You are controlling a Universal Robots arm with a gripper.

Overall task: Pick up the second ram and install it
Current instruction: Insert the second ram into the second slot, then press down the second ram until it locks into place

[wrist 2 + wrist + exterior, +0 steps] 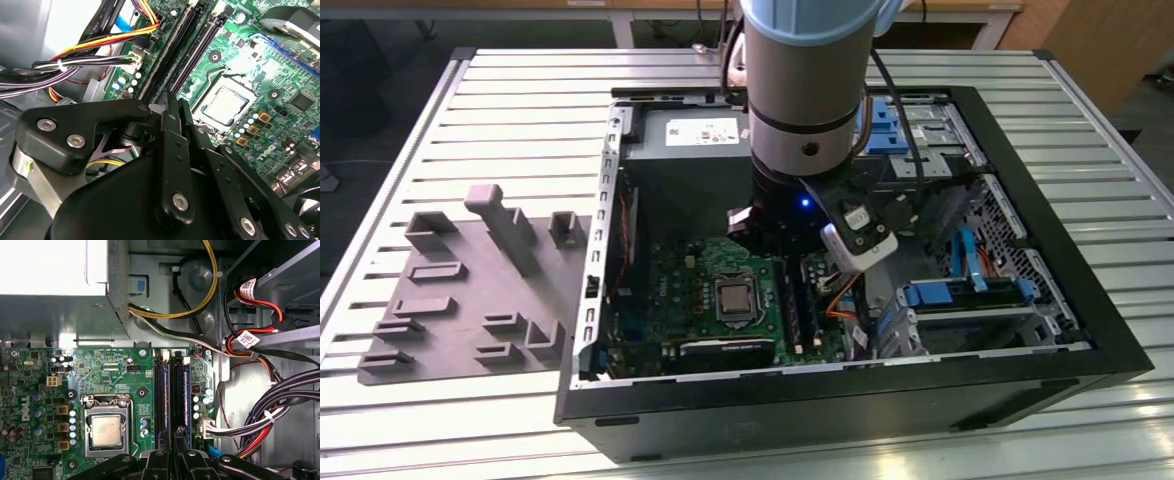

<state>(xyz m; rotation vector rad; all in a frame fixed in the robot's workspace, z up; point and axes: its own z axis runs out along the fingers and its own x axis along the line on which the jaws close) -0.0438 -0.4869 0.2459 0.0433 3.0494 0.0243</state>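
We saw, nearest the wrist cameras, the black gripper reaching down over the memory slots, its fingers drawn close together with only a thin gap at the tips. Whether they pinched anything we could not tell, since the tips ran straight into the slots.

Just beyond them lay the green motherboard, with one bare silver processor in its socket and four long dark memory slots running side by side next to it. The slot on the cable side held the second ram, its bluish edge standing up along the slot directly in line with the fingers. Past the slots, a bundle of black, white, red and yellow cables crossed the bare metal wall of the case.

In the exterior view, the arm came straight down into the open black computer case, which lay on its side on a table of pale ribbed metal slats. One grey moulded tray with raised blocks sat on the table at the exterior view's left, just beside the case.

Farthest off, beyond the table, we made out a dark floor and the lower edges of wooden furniture.
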